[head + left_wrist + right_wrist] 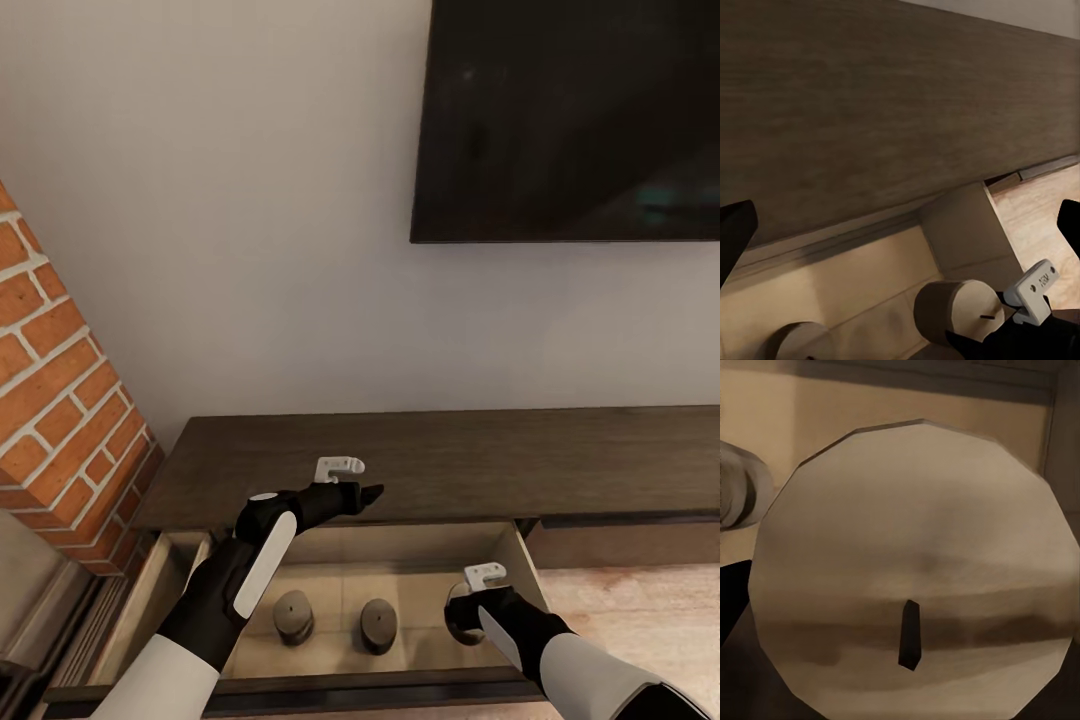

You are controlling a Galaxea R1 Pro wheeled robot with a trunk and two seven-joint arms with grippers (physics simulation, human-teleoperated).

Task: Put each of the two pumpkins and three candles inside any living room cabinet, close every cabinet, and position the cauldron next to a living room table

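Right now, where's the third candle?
In the head view, the third candle sits in the right gripper at the open drawer's right end, beside two loose candles.

The cabinet is dark brown wood with a dull, grainy top, and its open drawer is pale smooth wood inside. The candles look dull and waxy. The wall beside is rough red brick.

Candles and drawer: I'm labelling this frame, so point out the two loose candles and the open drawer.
Left candle (294, 614): head view, on its flat top.
Middle candle (378, 624): head view, on its flat top.
Open drawer (400, 547): head view, on its pale back wall.
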